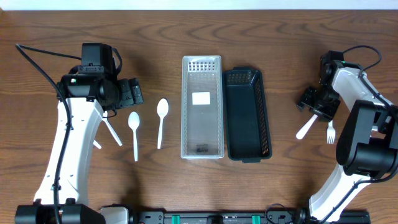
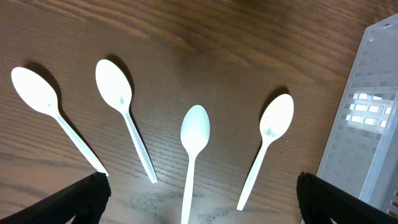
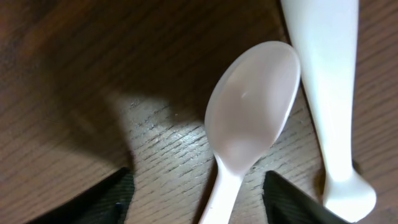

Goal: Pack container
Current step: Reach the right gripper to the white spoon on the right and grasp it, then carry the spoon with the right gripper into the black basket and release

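Note:
A clear plastic container point(image 1: 202, 106) lies at the table's middle, with a black basket point(image 1: 249, 115) beside it on the right. Several white plastic spoons lie on the left: one point(image 1: 162, 121) nearest the container, one point(image 1: 134, 134) beside it, others partly under my left arm. In the left wrist view the spoons lie in a row point(image 2: 194, 137), and the container's edge point(image 2: 367, 124) shows at the right. My left gripper point(image 2: 199, 199) is open above them. My right gripper point(image 3: 196, 180) is open, low over a white spoon point(image 3: 249, 112), with its fingers either side of the handle. A white fork's handle point(image 3: 329, 93) lies next to it.
In the overhead view my left gripper point(image 1: 135, 92) is left of the container, and my right gripper point(image 1: 316, 102) is at the far right over the spoon point(image 1: 305, 129) and fork point(image 1: 331, 131). Cables trail by both arms.

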Tool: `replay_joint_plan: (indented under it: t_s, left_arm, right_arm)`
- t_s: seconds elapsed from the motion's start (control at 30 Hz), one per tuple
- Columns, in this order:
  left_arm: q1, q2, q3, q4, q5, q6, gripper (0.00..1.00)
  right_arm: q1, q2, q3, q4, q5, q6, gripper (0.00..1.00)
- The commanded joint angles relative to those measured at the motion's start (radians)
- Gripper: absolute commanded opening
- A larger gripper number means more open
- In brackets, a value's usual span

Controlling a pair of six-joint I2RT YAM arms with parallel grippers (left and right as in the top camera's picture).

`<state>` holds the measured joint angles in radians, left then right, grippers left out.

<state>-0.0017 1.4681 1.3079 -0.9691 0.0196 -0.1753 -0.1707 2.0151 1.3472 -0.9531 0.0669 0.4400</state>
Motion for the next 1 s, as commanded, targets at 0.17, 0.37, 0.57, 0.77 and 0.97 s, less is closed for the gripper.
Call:
replay_joint_plan:
  t_s: [0.17,0.37,0.57,0.77,0.97]
  left_arm:
    - [0.004,0.002,0.016,-0.002,-0.008,0.018,0.98]
    - [0.004,0.002,0.016,-0.002,-0.008,0.018,0.98]
    - [0.004,0.002,0.016,-0.002,-0.008,0.018,0.98]
    - [0.004,0.002,0.016,-0.002,-0.008,0.018,0.98]
    - [0.004,0.002,0.016,-0.003,-0.008,0.018,0.98]
  right_arm:
    - [-0.008,0.006,0.012,-0.01,0.028,0.008,0.56]
    - [-0.008,0.006,-0.009,0.006,0.058,0.008,0.56]
    - [-0.008,0.006,-0.035,0.027,0.057,0.008,0.52]
    - [-0.008,0.006,-0.035,0.026,0.057,0.008,0.42]
    - [-0.008,0.007,-0.037,0.026,0.056,0.008,0.31]
